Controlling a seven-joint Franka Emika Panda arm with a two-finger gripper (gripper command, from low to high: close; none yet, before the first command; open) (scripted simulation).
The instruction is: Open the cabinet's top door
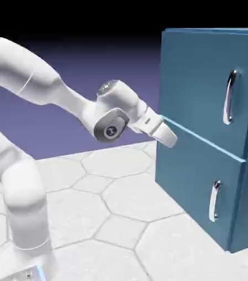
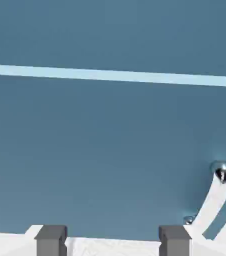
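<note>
The top door [image 1: 197,82] sits shut and flush on the upper front of the cabinet [image 1: 247,208] at the right of the exterior view, its long silver handle [image 1: 230,97] near the door's right edge and a pale blue strip [image 1: 203,138] dividing it from the lower door [image 1: 192,184], which has its own shorter handle [image 1: 214,201]. The gripper [image 1: 169,135] hovers at the cabinet's left front edge, level with that strip and well left of both handles. In the hand view its jaws stand apart with nothing between the grey fingertips [image 2: 50,239], facing the lower door.
</note>
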